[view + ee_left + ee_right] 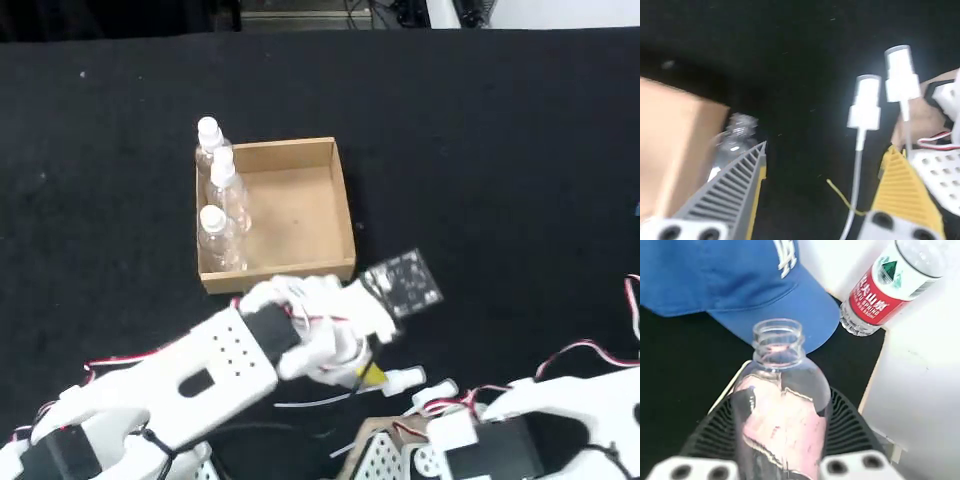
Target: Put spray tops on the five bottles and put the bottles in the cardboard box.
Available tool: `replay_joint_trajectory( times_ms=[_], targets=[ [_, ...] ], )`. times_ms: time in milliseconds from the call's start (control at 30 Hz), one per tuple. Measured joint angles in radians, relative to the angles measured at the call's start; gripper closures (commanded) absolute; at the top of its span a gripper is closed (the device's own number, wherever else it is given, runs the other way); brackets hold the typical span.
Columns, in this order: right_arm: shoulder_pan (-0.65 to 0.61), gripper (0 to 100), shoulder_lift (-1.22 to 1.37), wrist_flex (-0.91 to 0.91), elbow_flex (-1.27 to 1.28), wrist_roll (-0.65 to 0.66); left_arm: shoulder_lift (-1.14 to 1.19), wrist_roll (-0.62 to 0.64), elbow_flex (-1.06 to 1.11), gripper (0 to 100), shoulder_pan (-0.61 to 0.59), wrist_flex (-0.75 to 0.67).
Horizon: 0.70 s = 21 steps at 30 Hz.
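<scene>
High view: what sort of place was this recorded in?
Probably a robotics lab or workshop bench: a table under black cloth, with what looks like a bare circuit board mounted on the left arm. The right wrist view adds everyday clutter, a blue cap and a water bottle.

I log black cloth tabletop [500,150], dark cables [400,12] past its far edge, blue cap [715,275], red-labelled water bottle [890,285], white panel [920,390].

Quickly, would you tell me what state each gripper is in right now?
Left gripper: open, holding nothing.
Right gripper: closed on an uncapped bottle.
</scene>
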Motion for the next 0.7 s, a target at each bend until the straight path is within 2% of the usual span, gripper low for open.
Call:
replay_joint_trajectory(
  times_ms=[133,300,533,700],
  targets=[
    [0.018,98.8,0.066,0.000,-0.052,0.000,0.000,0.041,0.060,67,0.071,-0.121],
    [0.023,98.7,0.092,0.000,-0.066,0.002,0.089,0.069,0.061,67,0.110,-0.198],
    [0.035,98.7,0.092,0.000,-0.066,0.000,0.405,0.103,-0.132,67,0.149,-0.229],
    [0.035,98.7,0.092,0.000,-0.066,0.002,0.466,0.103,-0.218,67,0.206,-0.230]
  ],
)
